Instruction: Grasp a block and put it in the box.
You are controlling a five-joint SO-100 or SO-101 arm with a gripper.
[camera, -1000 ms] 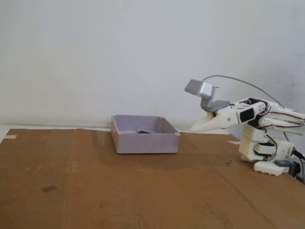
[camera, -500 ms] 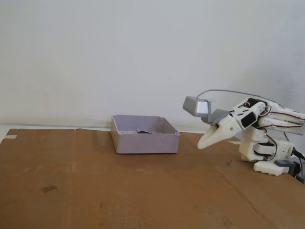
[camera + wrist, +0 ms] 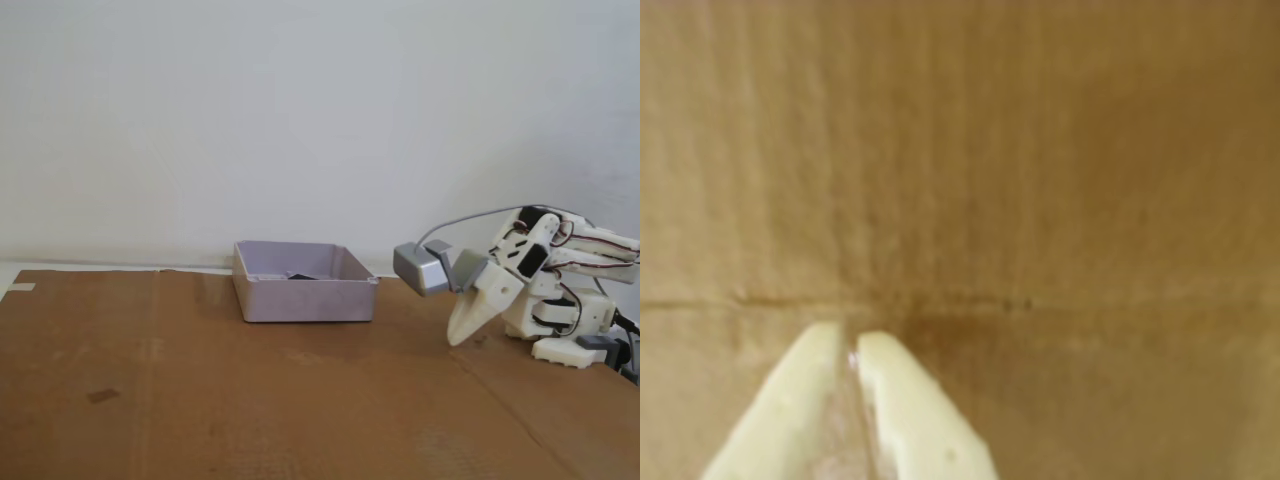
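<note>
Hand (image 3: 854,350) closed, empty — pale fingertips meet in wrist view, tips pointed down at cardboard-covered desk (image 3: 1040,180) near crease. In fixed view hand (image 3: 458,338) hangs low over desk (image 3: 200,400) near right edge, arm folded back toward its white base (image 3: 570,345). Grey box (image 3: 305,290) sits near back edge, about mid-width, well apart from hand. Dark block (image 3: 301,276) lies inside box — only top part visible above rim.
</note>
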